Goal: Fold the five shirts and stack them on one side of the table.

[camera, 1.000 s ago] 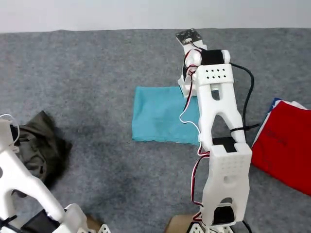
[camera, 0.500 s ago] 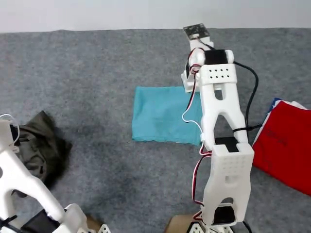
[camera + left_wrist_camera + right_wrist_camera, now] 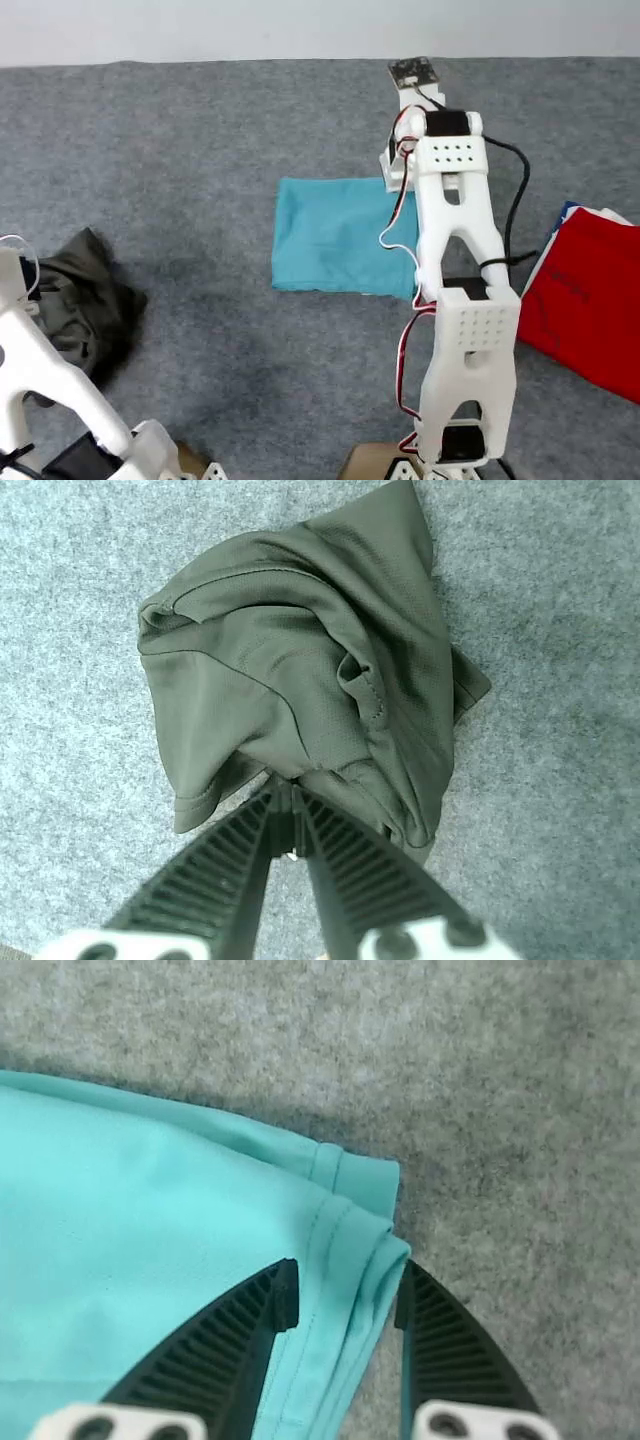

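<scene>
Nudged right, my right gripper (image 3: 348, 1272) straddles the teal shirt (image 3: 150, 1210) far-corner hem, jaws open; left gripper (image 3: 290, 805), shut above the olive shirt (image 3: 300, 660), sits well apart.

Overhead cam; wrist cams close over table (image 3: 180, 130).

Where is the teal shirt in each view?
High view: teal shirt lies flat mid-table, partly under the right arm.
Right wrist view: its hemmed corner sits between the fingers of the open right tool.
Left wrist view: the olive shirt, beneath the left tool.
Shared landmark: the grey mat under everything.
</scene>
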